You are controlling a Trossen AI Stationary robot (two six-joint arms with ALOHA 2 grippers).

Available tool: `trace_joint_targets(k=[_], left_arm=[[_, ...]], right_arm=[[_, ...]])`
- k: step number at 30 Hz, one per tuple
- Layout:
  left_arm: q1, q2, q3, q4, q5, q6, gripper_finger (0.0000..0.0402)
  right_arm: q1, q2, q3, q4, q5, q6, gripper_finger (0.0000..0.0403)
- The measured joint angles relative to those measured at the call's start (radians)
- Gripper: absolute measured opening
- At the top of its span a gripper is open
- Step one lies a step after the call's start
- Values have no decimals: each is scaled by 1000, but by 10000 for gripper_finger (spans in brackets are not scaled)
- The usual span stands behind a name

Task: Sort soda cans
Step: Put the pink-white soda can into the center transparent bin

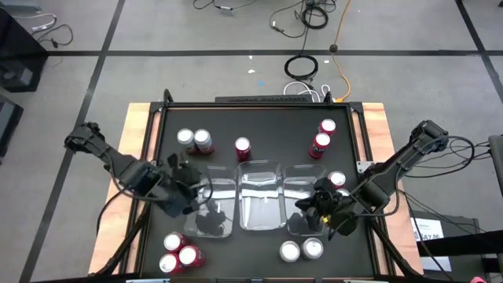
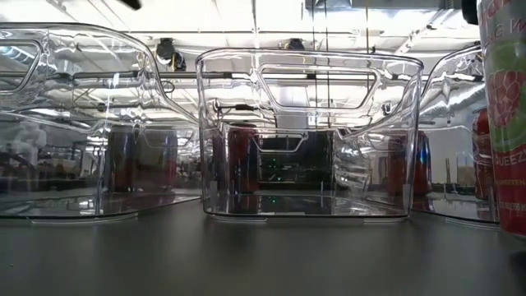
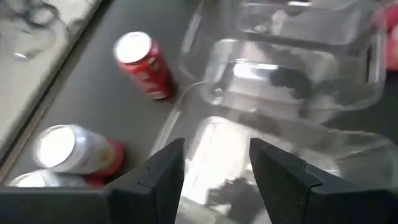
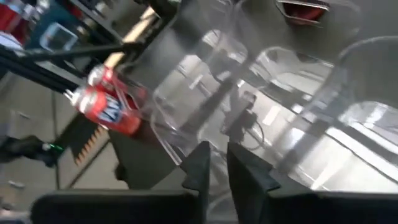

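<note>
Trays (image 1: 259,196) sit between cans (image 1: 195,141); left fingers (image 3: 163,169) part-open, right fingers (image 4: 198,165) nearly closed, both empty.

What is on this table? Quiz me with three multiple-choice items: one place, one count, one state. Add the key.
1. The left gripper hangs over: A) bare floor B) the left tray C) a pair of cans
2. The clear trays number: A) one B) two C) three
3. The middle tray is: A) empty B) holding cans C) upside down

Key: 1 B, its wrist view looks down into that tray. 2 C, the high view shows three side by side. 3 A, the high view shows nothing in it.
</note>
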Motion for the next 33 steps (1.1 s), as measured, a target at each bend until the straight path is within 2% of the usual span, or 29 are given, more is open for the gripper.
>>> trace_joint_targets(k=[3,8,13,16,19,22,24,29,33], left_arm=[[-59,-51,-97,26,-19,-1,190],[-128,-208,-306,201,-42,22,190],[-137,-443,-527,517,-52,202,190],[-91,-571,-635,705,-38,355,190],[-3,-659,-707,814,42,468,190],[102,-719,-742,832,151,536,190],[170,-761,-767,831,219,561,190],[308,-882,-835,878,400,624,190],[396,-976,-910,913,504,644,190]], right_arm=[[-13,1,0,40,-3,-12,6],[-59,49,49,84,-3,-69,1],[-126,166,225,20,-10,-195,0],[-160,238,353,-71,-11,-258,0],[-192,296,461,-138,-38,-305,0],[-226,334,517,-152,-69,-356,0],[-255,352,531,-153,-115,-371,0],[-335,403,538,-151,-304,-374,0],[-358,433,537,-144,-377,-370,0]])
